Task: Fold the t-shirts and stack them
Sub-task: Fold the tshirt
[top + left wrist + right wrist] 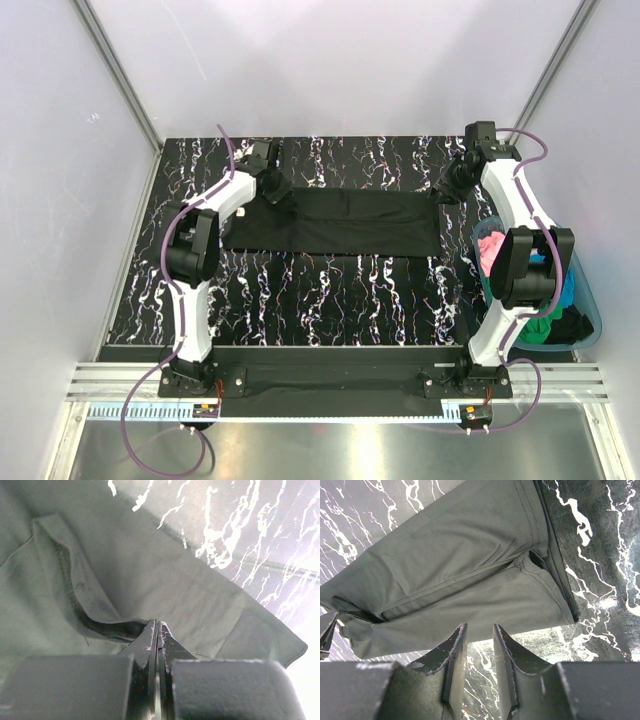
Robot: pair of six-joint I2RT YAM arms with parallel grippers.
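A large black t-shirt (335, 222) lies folded into a long strip across the middle of the table. My left gripper (273, 189) is over its left part, in from the end. In the left wrist view its jaws (158, 626) are shut on a raised fold of the black cloth (100, 625). My right gripper (446, 190) is at the far right end. In the right wrist view it (478, 626) is open and empty, just off the shirt's edge (485, 605). Pink (490, 247), turquoise (568, 290) and green (540, 328) shirts lie bunched in the tub.
A translucent teal plastic tub (592, 322) stands at the table's right edge beside the right arm. The table (330, 300) is black marble-patterned, with pale walls on three sides.
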